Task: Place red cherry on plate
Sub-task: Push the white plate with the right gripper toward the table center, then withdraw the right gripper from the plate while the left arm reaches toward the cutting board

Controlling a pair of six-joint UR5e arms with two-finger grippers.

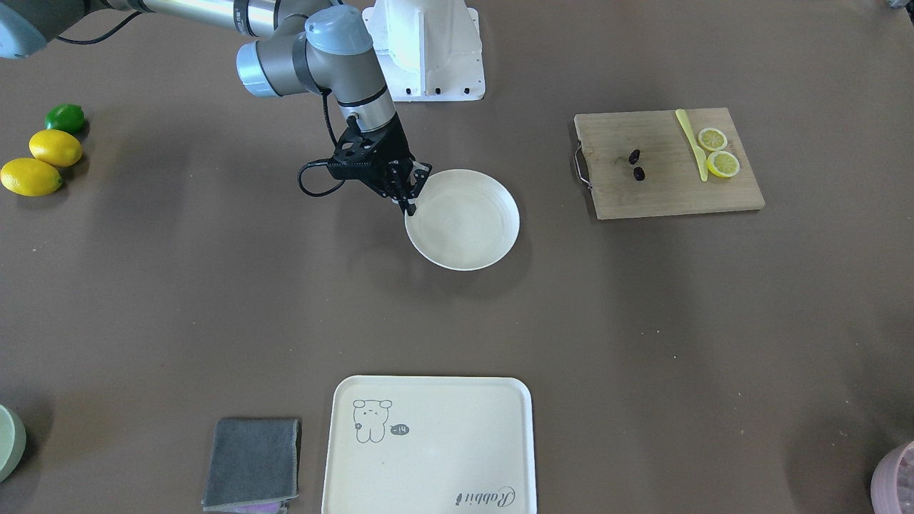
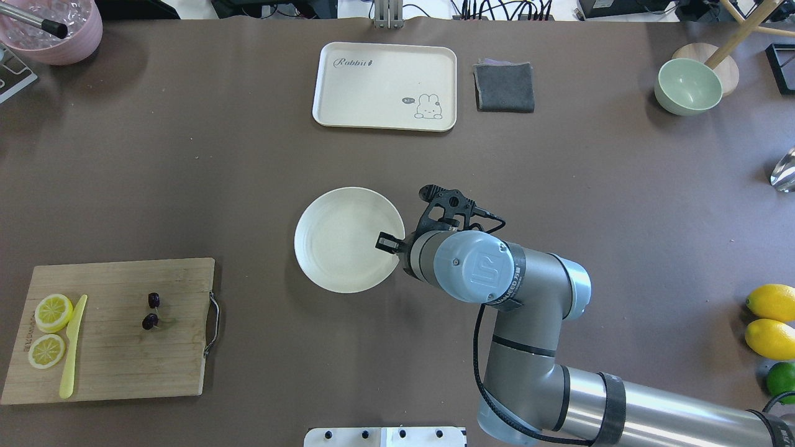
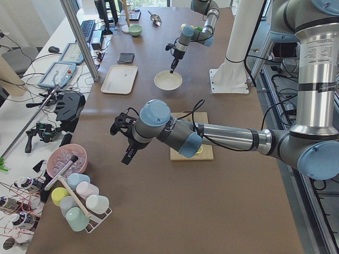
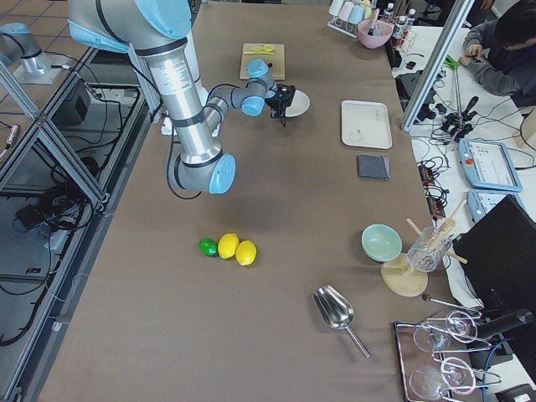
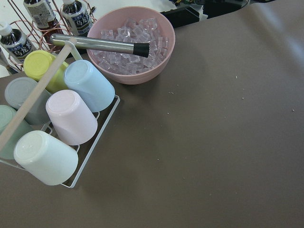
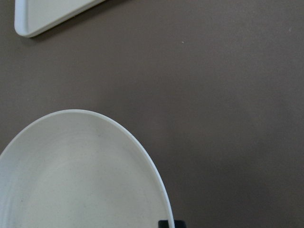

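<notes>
The red cherry [image 1: 639, 173], a dark pair [image 2: 149, 321], lies on the wooden cutting board [image 2: 112, 366], far from both grippers. The round cream plate [image 1: 471, 228] is held just above the table's middle [image 2: 338, 242]. My right gripper [image 1: 412, 203] points down at the plate's rim and looks shut on it. One of its fingertips [image 2: 385, 241] shows just inside the rim, and a dark tip [image 6: 167, 223] sits right at the rim in the right wrist view. My left gripper [image 3: 128, 154] hovers near the pink ice bowl [image 5: 130, 42]; whether it is open or shut I cannot tell.
Two lemon slices [image 1: 717, 151] and a yellow knife [image 1: 692, 143] share the board. A cream tray [image 2: 385, 87] and grey cloth [image 2: 504, 87] lie at the far edge. Lemons and a lime [image 2: 779, 379] sit at the right, a green bowl [image 2: 688, 85] far right, and a cup rack [image 5: 57, 123] beside the ice bowl.
</notes>
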